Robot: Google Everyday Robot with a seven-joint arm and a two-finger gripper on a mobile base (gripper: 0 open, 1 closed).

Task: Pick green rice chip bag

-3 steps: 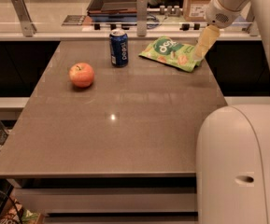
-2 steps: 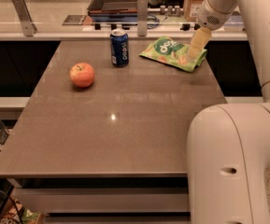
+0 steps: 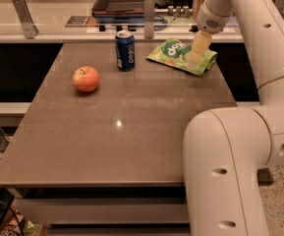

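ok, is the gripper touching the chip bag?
Cannot tell. In the camera view the gripper sits over the right half of the bag at the table's far edge, and the overlap shows neither a gap nor contact.

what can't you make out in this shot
Camera view:
- green rice chip bag: right part hidden behind the gripper poised over it.
- blue can: label too blurred to read.
- table: near right corner hidden by the robot's arm.
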